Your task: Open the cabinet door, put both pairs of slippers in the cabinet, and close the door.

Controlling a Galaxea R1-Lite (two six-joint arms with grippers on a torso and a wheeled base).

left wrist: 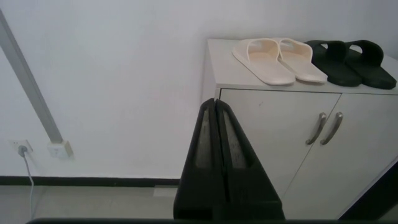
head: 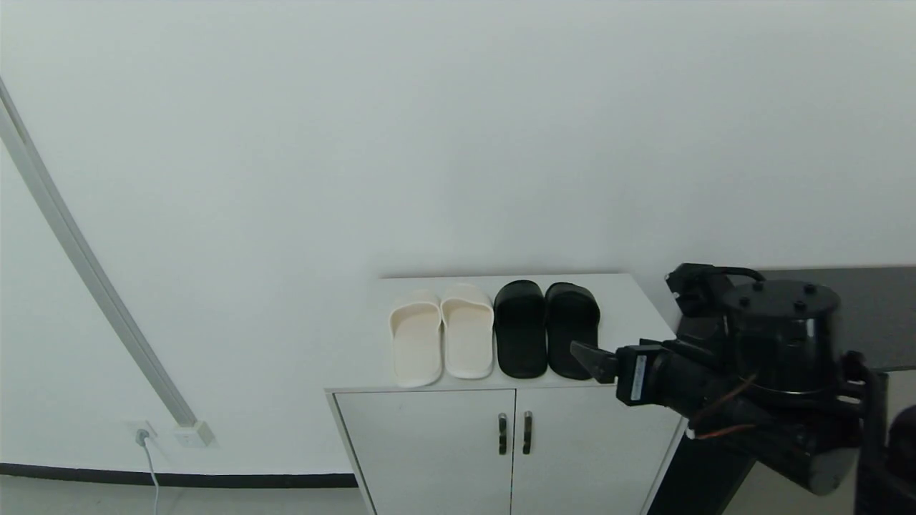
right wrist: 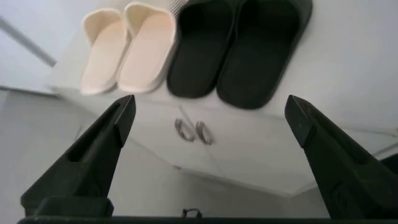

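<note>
The right gripper [right wrist: 210, 106] is held spread, the left gripper [left wrist: 215, 107] pressed together. The rigid door handles [right wrist: 191, 130], below the right gripper, are judged best hooked from behind.

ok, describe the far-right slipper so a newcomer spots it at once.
Find the white two-door cabinet against the wall; four slippers line its top. It's the black slipper at the row's right end, with its black mate on one side and bare cabinet top on the other.
</note>
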